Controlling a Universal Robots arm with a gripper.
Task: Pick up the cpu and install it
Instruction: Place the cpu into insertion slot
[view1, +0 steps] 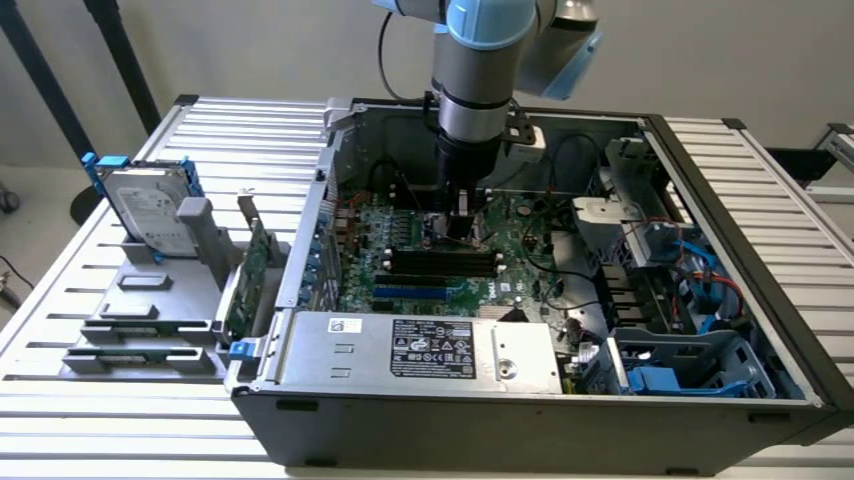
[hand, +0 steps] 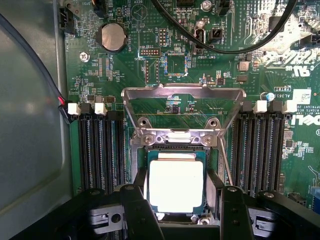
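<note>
The cpu (hand: 176, 186) lies flat in the motherboard socket (hand: 176, 148), directly between the fingers of the tool (hand: 181, 202). It is square, silver top up, with edges parallel to the memory slots (hand: 100, 150). The tool's jaws stand wide on either side.

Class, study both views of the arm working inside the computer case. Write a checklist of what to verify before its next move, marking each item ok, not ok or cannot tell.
1. cpu square within the socket: ok.
2. Metal retention frame swung open, off the cpu: ok.
3. Black cable away from the socket: ok.
4. gripper down at the cpu: ok.
5. cpu seated flat: cannot tell.
6. Whether the gripper holds the cpu: cannot tell.
</note>
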